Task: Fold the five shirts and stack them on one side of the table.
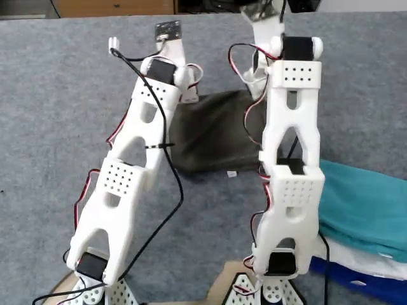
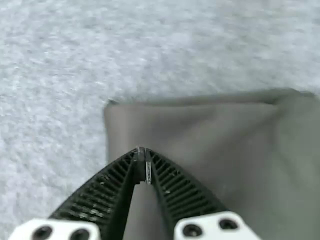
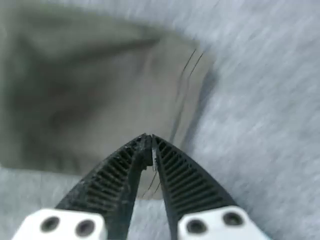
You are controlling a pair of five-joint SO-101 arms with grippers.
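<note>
A dark olive shirt (image 1: 210, 133) lies folded flat on the grey table covering, between the two arms. In the left wrist view my left gripper (image 2: 142, 162) is shut, its tips touching just over the olive shirt (image 2: 215, 145) near one of its corners. My right gripper (image 3: 148, 145) is also shut, hovering at the opposite edge of the shirt (image 3: 75, 100) where the folded layers end. No fabric is visibly lifted by either one. From above, both arms stretch over the shirt and hide parts of it.
At the right edge a teal shirt (image 1: 362, 203) lies on top of a white one (image 1: 356, 254) and a dark blue one (image 1: 369, 283). Grey covering (image 1: 57, 95) spreads to the left and far side. The arm bases stand at the near edge.
</note>
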